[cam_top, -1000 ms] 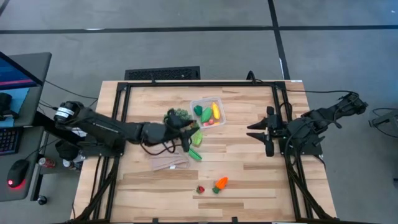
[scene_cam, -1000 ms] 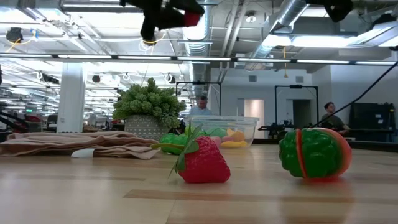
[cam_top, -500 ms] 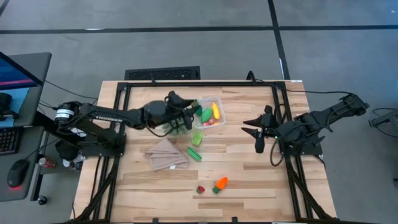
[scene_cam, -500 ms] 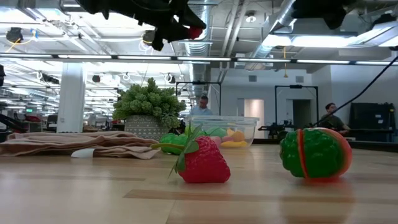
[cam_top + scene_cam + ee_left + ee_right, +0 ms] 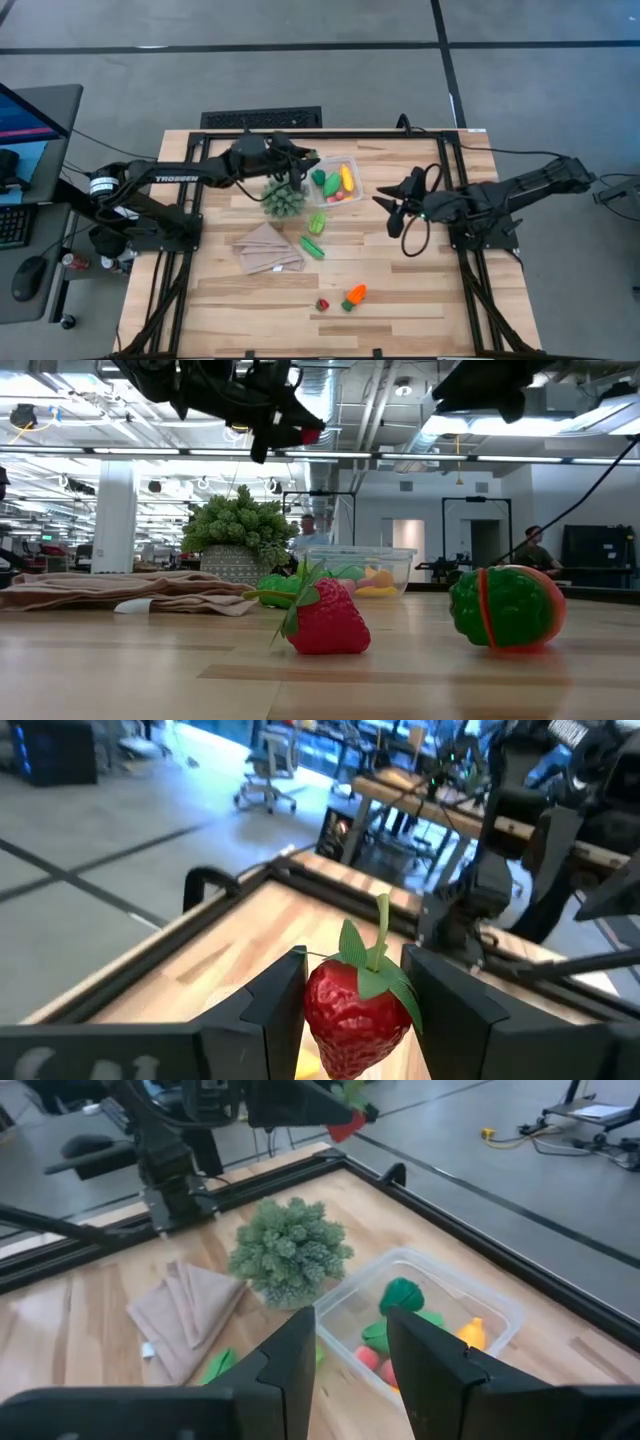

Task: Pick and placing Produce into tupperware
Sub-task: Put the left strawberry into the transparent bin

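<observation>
Currently the left pincer (image 5: 352,1010) is raised above the light wooden bench (image 5: 400,290), near the far edge and just beside the small clear square plastic container (image 5: 335,180), and it is clenched on a small red toy strawberry with a green leafy stalk (image 5: 355,1005), which sits between the two dark fingers (image 5: 275,1005). In the low view that strawberry shows as a red tip (image 5: 312,432) at the end of the arm, high over the bench. The container already holds a green piece, a yellow piece and small red pieces (image 5: 400,1330). Just beside the container, on its left-arm side, stands a bushy green plant in a grey pot, and nearer the front lies the tan folded cloth (image 5: 265,248). Two green pods (image 5: 314,232) lie on the bench between the cloth and the container. Near the front edge lie a second small red strawberry (image 5: 323,304) and an orange carrot with a green top (image 5: 352,295), just beside each other. The right pincer (image 5: 385,205) hangs above the bench to the right of the container, well apart from it, with its fingers (image 5: 285,1365) set a narrow gap apart and nothing between them.
</observation>
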Tool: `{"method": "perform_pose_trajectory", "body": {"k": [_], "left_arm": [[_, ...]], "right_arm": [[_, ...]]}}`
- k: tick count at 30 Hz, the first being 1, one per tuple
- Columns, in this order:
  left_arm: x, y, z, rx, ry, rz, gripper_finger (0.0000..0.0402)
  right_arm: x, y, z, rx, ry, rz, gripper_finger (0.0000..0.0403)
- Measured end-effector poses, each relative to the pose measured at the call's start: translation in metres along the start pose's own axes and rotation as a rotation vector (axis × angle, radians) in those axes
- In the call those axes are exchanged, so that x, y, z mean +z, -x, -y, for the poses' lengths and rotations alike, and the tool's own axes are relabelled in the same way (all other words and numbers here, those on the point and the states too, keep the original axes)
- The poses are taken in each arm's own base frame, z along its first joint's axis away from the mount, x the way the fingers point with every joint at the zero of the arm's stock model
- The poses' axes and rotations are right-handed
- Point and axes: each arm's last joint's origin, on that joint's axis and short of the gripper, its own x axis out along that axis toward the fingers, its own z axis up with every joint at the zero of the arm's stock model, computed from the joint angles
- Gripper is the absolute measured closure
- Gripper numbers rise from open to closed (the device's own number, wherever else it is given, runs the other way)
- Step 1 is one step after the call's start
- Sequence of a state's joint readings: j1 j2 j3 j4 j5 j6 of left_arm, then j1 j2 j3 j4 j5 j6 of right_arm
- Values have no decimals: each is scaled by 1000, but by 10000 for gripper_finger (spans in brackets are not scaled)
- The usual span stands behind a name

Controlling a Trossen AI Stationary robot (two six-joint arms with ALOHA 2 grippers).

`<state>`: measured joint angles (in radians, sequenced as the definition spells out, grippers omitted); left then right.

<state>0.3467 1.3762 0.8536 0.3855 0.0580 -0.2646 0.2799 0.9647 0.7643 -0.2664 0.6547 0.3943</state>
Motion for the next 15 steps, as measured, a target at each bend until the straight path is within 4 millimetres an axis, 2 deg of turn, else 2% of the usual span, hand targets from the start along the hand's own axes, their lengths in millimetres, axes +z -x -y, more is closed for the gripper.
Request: {"method": "perform_pose_trajectory", "body": {"k": [7, 13, 15], "left_arm": [[3, 3, -24, 3, 18, -35, 253], [5, 3, -31, 19, 24, -24, 253], [5, -2, -32, 16, 27, -24, 253]], "right_arm": [[-1, -12, -2, -24, -9, 0, 285], [-1, -20, -2, -40, -15, 0, 285], [-1, -21, 0, -50, -17, 1, 285]]}}
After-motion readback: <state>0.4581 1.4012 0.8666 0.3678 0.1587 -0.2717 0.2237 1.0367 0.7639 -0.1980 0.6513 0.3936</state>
